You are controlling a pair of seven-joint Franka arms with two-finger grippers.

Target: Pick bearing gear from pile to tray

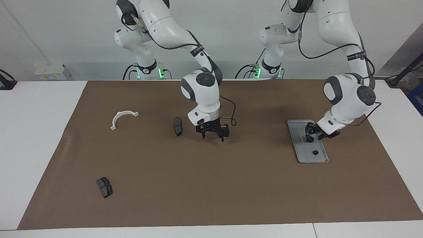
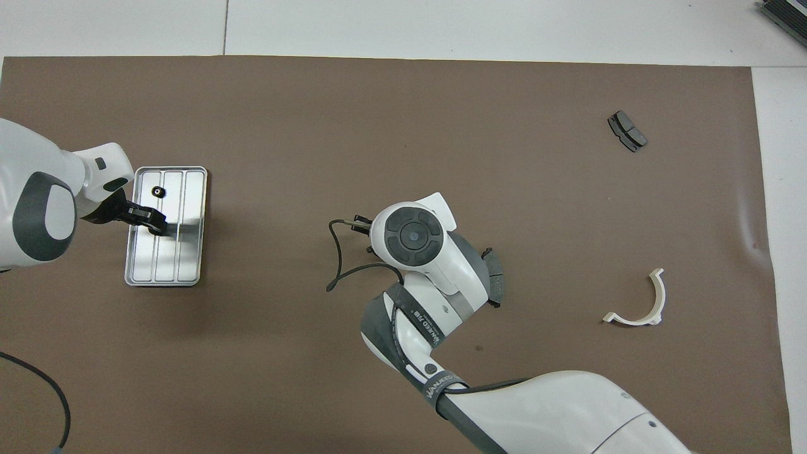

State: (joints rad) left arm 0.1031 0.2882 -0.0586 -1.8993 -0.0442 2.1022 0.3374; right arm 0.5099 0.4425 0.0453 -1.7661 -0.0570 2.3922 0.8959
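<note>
The silver tray (image 1: 301,147) lies on the brown mat toward the left arm's end; it also shows in the overhead view (image 2: 186,252). One small black gear (image 1: 315,152) lies in it (image 2: 157,191). My left gripper (image 1: 310,136) is low over the tray's middle (image 2: 156,224), part open at a second black gear (image 1: 310,139). My right gripper (image 1: 213,135) hangs open and empty over the mat's middle, beside a dark brake pad (image 1: 177,126). In the overhead view its own wrist hides it. No other loose gears show on the mat.
A second brake pad (image 1: 104,187) (image 2: 627,131) lies farther from the robots, toward the right arm's end. A white curved bracket (image 1: 123,118) (image 2: 640,302) lies nearer the robots at that end. The first brake pad (image 2: 496,277) is half covered by the right arm in the overhead view.
</note>
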